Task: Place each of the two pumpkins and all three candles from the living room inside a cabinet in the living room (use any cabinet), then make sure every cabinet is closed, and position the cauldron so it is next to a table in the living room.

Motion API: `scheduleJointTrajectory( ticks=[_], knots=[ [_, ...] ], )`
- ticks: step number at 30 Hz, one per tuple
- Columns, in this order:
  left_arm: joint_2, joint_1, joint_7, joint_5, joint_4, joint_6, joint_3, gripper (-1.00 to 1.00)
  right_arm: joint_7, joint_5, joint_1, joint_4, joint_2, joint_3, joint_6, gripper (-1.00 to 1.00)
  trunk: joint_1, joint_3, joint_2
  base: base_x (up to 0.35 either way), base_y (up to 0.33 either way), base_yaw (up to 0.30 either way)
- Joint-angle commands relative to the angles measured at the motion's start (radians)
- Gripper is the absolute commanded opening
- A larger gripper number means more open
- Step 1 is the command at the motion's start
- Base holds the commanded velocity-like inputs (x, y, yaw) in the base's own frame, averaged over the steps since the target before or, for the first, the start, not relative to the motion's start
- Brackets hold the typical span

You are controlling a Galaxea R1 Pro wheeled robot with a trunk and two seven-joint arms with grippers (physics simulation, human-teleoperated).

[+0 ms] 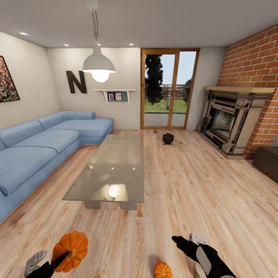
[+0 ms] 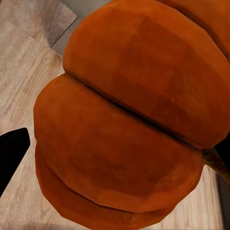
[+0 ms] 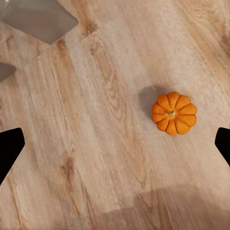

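The left end effector (image 1: 52, 260) is closed around the bigger pumpkin (image 1: 72, 250), held off the floor (image 1: 200, 185) low at the robot's left; the left wrist view has its ribs pressed close with a dark fingertip (image 2: 10, 151) at one side. The grip looks to sit on a rounded flank, so a fast turn of the base could let it roll free. The right end effector (image 1: 184, 241) stands wide open and empty above the smaller pumpkin (image 3: 173, 113), which rests on bare boards. The tabletop (image 1: 112, 166) edge lies just ahead, the sofa (image 1: 38, 143) crowds the left, and the cauldron (image 1: 168, 138) sits beyond. Open floor runs right toward the cabinet (image 1: 267, 162).
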Motion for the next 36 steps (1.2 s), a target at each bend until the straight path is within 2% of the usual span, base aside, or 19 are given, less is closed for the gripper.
scheduleJointTrajectory(
  ticks=[1, 5, 9, 16, 18, 20, 22, 25, 26, 27, 30, 36],
  knots=[
    [0.000, 0.000, 0.000, 0.009, -0.001, 0.009, 0.000, -1.00, 0.016, -0.003, -0.001, -0.002, 0.001, -0.007, 0.007, 1.00, 0.004, -0.004, -0.008, 0.000, 0.000, 0.000],
    [0.000, 0.000, 0.000, 0.008, -0.003, 0.010, 0.000, -1.00, 0.066, -0.003, -0.001, -0.001, -0.002, 0.011, 0.012, 1.00, 0.019, -0.017, -0.036, 0.000, 0.000, 0.000],
    [0.003, -0.001, -0.002, 0.009, -0.009, 0.023, 0.000, -1.00, 0.090, -0.005, -0.001, 0.000, -0.004, 0.067, 0.019, 1.00, 0.035, -0.029, -0.064, 0.000, 0.000, 0.000],
    [0.002, -0.003, 0.000, 0.010, -0.045, 0.136, 0.001, -1.00, 0.099, -0.006, -0.001, 0.000, -0.006, 0.091, 0.023, 1.00, 0.062, -0.051, -0.113, 0.000, 0.000, 0.000],
    [0.003, -0.008, -0.001, 0.015, -0.053, 0.194, 0.003, -1.00, 0.100, -0.006, -0.001, 0.000, -0.007, 0.092, 0.024, 1.00, 0.069, -0.057, -0.127, 0.000, 0.000, 0.000],
    [0.003, -0.028, -0.004, 0.019, -0.076, 0.324, 0.004, -1.00, 0.102, -0.006, -0.001, 0.000, -0.007, 0.093, 0.026, 1.00, 0.077, -0.064, -0.141, 0.000, 0.000, 0.000],
    [0.003, -0.050, -0.005, 0.021, -0.106, 0.395, 0.005, -1.00, 0.102, -0.006, -0.001, -0.001, -0.007, 0.094, 0.028, 1.00, 0.085, -0.070, -0.155, 0.000, 0.000, 0.000],
    [0.002, -0.089, -0.006, 0.035, -0.140, 0.448, 0.006, -1.00, 0.102, -0.007, -0.001, -0.001, -0.008, 0.094, 0.027, 1.00, 0.096, -0.079, -0.176, 0.000, 0.000, 0.000],
    [0.002, -0.107, -0.005, 0.054, -0.149, 0.466, 0.006, -1.00, 0.103, -0.007, -0.001, -0.001, -0.008, 0.094, 0.027, 1.00, 0.100, -0.082, -0.183, 0.000, 0.000, 0.000],
    [0.001, -0.119, -0.005, 0.071, -0.153, 0.477, 0.006, -1.00, 0.103, -0.007, -0.001, -0.001, -0.007, 0.094, 0.027, 1.00, 0.104, -0.086, -0.190, 0.000, 0.000, 0.000],
    [0.001, -0.131, -0.004, 0.088, -0.163, 0.486, 0.006, -1.00, 0.103, -0.007, -0.001, -0.001, -0.007, 0.094, 0.028, 1.00, 0.115, -0.095, -0.211, 0.000, 0.000, 0.000],
    [0.001, -0.137, -0.006, 0.095, -0.162, 0.487, 0.005, -1.00, 0.101, -0.005, -0.001, -0.005, -0.008, 0.094, 0.032, 1.00, 0.138, -0.114, -0.253, 0.000, 0.000, 0.000]
  ],
)
